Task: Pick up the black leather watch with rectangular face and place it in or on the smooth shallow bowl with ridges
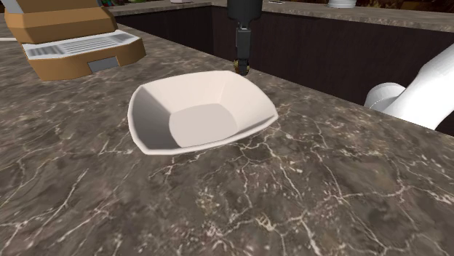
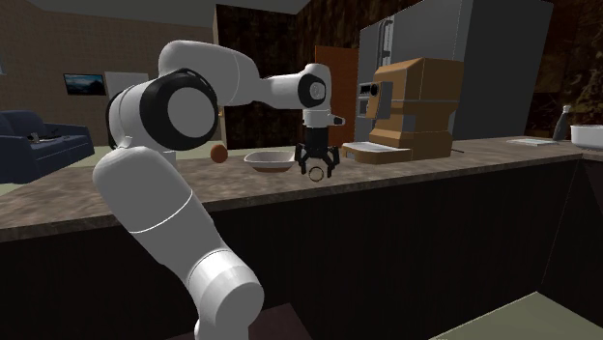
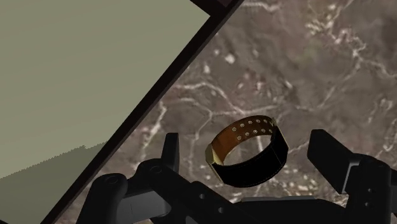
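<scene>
Trouble from here would mostly come from the counter's rim.

Shoulder view: the black gripper hangs straight down at the far rim of the dark marbled counter. The watch is a small brown-and-black shape at its tips. The white shallow bowl sits near the gripper, on the camera's side of it.

Second exterior view: the watch sits at the fingertips, low against the counter top. I cannot tell whether it rests on the stone. The bowl stands just beside the gripper on one side, and a brown coffee machine stands further off on the other.

Wrist view: the 2 fingers stand apart with the watch between them. It is a closed loop, black outside and tan with punched holes inside. A gap shows on each side, so nothing is clasped yet. The counter's rim runs close past 1 finger, with a plain olive area beyond it.

My judgement is that if 1 finger meets the loop first, it could shove or roll the watch toward that rim and off. A strap loop may also squash or spring out as the fingers close. On the short carry, a low-hanging strap could catch the bowl's raised side.
</scene>
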Robot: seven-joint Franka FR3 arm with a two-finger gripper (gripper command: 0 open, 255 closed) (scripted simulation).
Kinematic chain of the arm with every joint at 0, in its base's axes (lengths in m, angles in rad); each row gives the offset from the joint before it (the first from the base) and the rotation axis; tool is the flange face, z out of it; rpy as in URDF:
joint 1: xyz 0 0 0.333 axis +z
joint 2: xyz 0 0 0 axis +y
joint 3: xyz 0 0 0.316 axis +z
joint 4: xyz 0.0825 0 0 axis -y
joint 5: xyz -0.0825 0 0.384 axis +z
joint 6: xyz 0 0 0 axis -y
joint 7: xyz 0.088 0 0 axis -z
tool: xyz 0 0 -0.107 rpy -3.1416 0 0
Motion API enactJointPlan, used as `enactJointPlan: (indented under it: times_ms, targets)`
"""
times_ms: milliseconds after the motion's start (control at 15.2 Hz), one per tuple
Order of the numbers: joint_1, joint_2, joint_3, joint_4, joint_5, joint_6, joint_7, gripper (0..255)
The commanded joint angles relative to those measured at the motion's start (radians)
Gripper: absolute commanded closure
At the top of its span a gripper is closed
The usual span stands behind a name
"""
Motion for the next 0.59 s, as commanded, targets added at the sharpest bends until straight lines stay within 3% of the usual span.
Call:
enactJointPlan:
  times_ms: [0, 66, 528]
  targets:
    - [0.0, 0.0, 0.0, 0.0, 0.0, 0.0, 0.0, 0]
    - [0.0, 0.0, 0.0, 0.0, 0.0, 0.0, 0.0, 255]
    - [0.0, 0.0, 0.0, 0.0, 0.0, 0.0, 0.0, 255]
